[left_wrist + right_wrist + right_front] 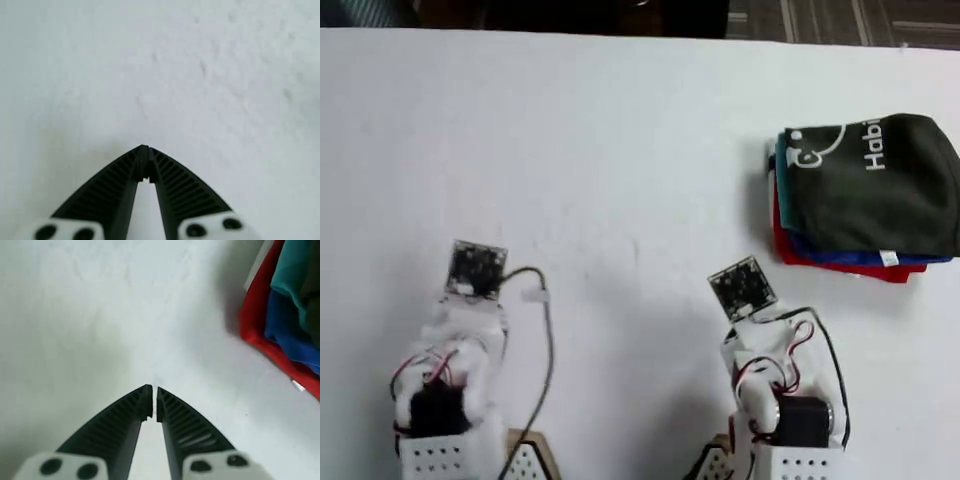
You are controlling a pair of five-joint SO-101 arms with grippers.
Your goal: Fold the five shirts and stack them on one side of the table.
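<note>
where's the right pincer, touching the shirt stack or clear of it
Apart. The right wrist view shows a strip of white table between the right pincer and the shirt stack, which lies off to one side.

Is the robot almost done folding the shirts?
Looks nearly done. The folded shirts sit in one stack at one side of the table: dark on top, then teal, blue, red. Only four colours show; a fifth may be hidden. In hand: nothing, left gripper and right gripper are shut, empty. Left to do: maybe nothing.
</note>
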